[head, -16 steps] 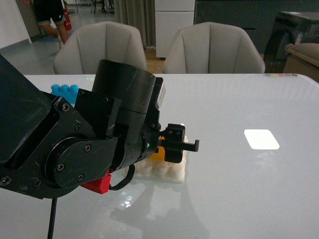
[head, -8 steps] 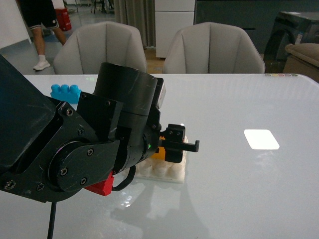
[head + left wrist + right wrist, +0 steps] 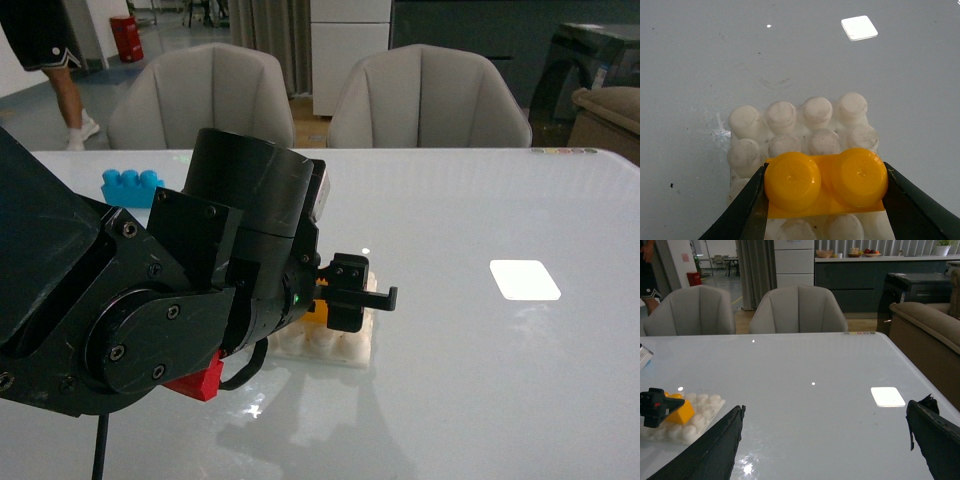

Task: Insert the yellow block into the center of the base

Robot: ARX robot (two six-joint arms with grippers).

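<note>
Left hand (image 3: 825,210) clamped on the yellow block (image 3: 826,184), one finger pressed to each short end, studs up. Block sits down among the studs of the base (image 3: 800,125), roughly mid-plate with white studs showing on both sides of it (can't tell if fully seated). From the front the left arm hides most of it; only an orange sliver (image 3: 316,312) shows behind the black fingers, base (image 3: 345,345) resting on the white tabletop (image 3: 480,380). Right hand (image 3: 832,445) spread wide, holding nothing, above bare tabletop well apart from the base. Blue brick (image 3: 130,186) far behind the arm, red brick (image 3: 198,381) poking out under it. Bright white patch (image 3: 524,279) off to the right.
</note>
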